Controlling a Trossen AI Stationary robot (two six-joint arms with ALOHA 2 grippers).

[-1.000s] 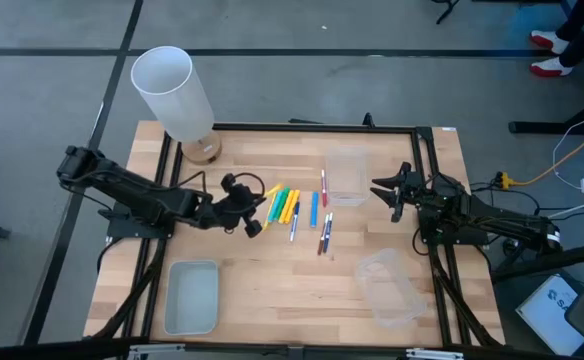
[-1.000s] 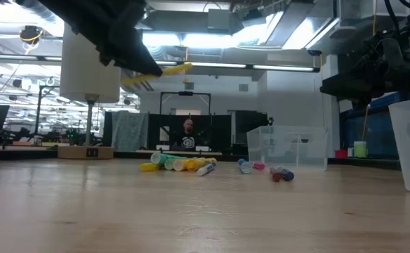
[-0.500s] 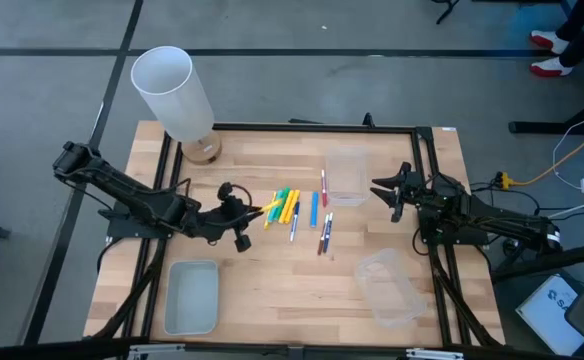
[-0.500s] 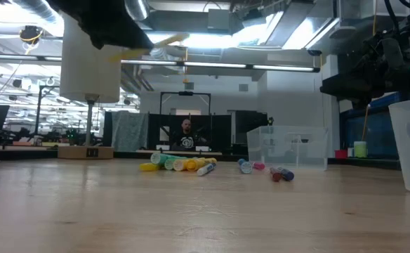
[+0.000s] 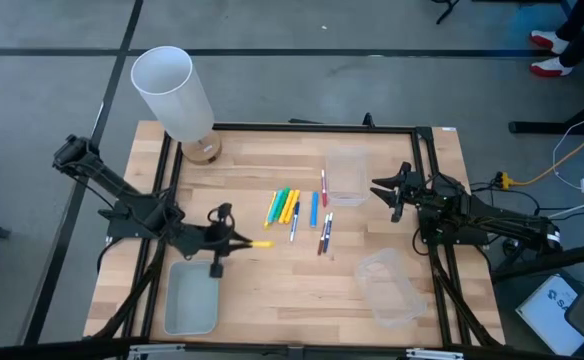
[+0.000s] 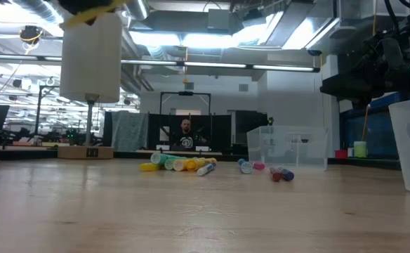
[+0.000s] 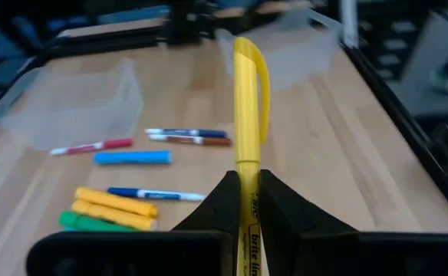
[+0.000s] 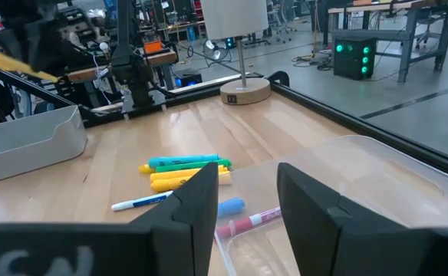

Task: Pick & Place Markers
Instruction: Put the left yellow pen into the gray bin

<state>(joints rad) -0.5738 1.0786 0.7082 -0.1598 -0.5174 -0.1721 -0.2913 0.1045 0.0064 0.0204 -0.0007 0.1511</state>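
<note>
Left gripper point(image 5: 234, 241) carries a yellow marker point(image 5: 260, 243), fingers clamped on it.
Best lowered level over the tray point(image 5: 191, 297) at 7 o'clock; right gripper point(image 5: 382, 191) waits, fingers parted.

We saw the left gripper point(image 5: 240, 242) left of centre on the wooden table point(image 5: 272, 290), above the table with a yellow highlighter marker point(image 5: 260, 243) clamped between its fingers, just beyond the far right corner of the pale rectangular plastic bin point(image 5: 192, 297) at the near left. The loose markers point(image 5: 297, 210) lay in a group at the table's middle, right of that gripper. A clear plastic tray point(image 5: 345, 176) sat just right of them, toward the far edge, and a second clear plastic tray point(image 5: 390, 287) lay at the near right. The white lampshade on its round wooden base point(image 5: 173, 93) stood at the far left corner. The right gripper point(image 5: 384, 190), fingers parted, hung just right of the far tray.
</note>
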